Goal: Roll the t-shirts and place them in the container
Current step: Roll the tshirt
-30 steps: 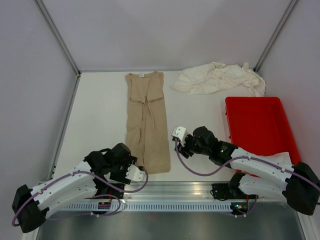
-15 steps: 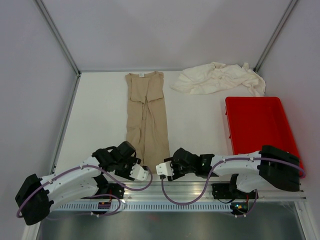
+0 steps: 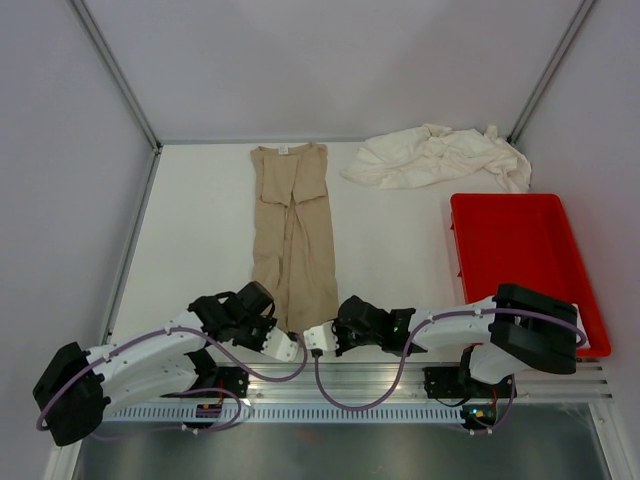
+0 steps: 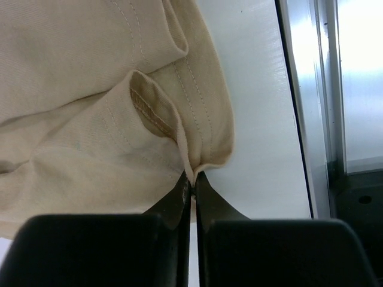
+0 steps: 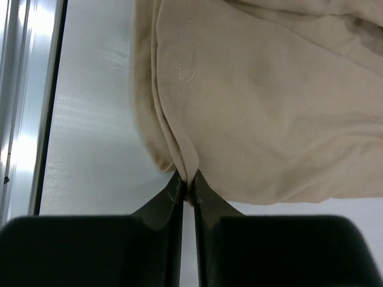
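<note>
A tan t-shirt (image 3: pixel 292 235) lies folded into a long narrow strip down the table's middle, white neck label at the far end. Its near hem fills both wrist views (image 4: pixel 119 119) (image 5: pixel 257 101). My left gripper (image 3: pixel 287 347) is shut on the hem's near left corner, the cloth pinched between its fingertips (image 4: pixel 192 179). My right gripper (image 3: pixel 316 338) is shut on the near right corner of the same hem (image 5: pixel 187 179). A crumpled pile of cream-white t-shirts (image 3: pixel 436 157) sits at the back right, untouched.
A red plastic tray (image 3: pixel 522 262) stands at the right, partly under my right arm. The metal rail (image 3: pixel 400 385) runs along the table's near edge just behind both grippers. Grey walls close in the left, far and right sides.
Both grippers have closed on the tan t-shirt's near hem. The right arm swung from mid-table left and down to the hem's right corner; the left gripper edged forward onto the left corner.
</note>
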